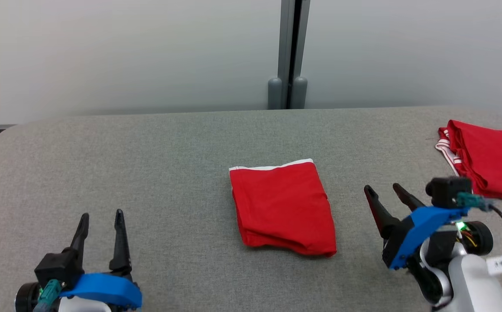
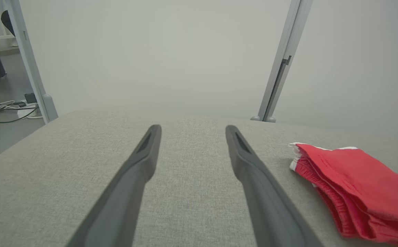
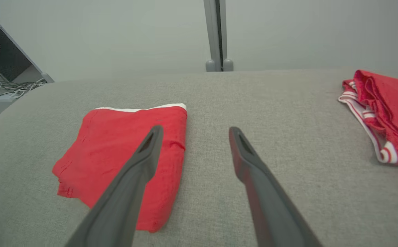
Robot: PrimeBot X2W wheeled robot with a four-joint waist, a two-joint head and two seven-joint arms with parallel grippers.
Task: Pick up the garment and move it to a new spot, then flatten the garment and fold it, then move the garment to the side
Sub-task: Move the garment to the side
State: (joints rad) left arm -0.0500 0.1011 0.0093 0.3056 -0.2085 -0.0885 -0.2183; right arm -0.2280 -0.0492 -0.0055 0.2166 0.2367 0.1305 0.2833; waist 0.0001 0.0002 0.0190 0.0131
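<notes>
Okay, folded red garment (image 1: pixel 283 208) lies flat on the grey table (image 1: pixel 168 151), between the two grippers and touching neither. Left gripper (image 1: pixel 102 213): fingers spread apart, nothing between them, bare table under and ahead of the tips. The garment sits off to its right, well apart, with its stacked fold layers facing that gripper. Right gripper (image 1: pixel 381 186): fingers also spread, empty, tilted toward its left. The garment is near on its left, with a strip of table between them in the head view. In the right wrist view its left finger crosses in front of the garment's right edge. White trim runs along the garment's edge farthest from both grippers. A second red garment (image 1: pixel 493 160) with white stripes lies ahead and right of the right gripper. A grey post (image 1: pixel 289 52) stands beyond the table, ahead of both.
</notes>
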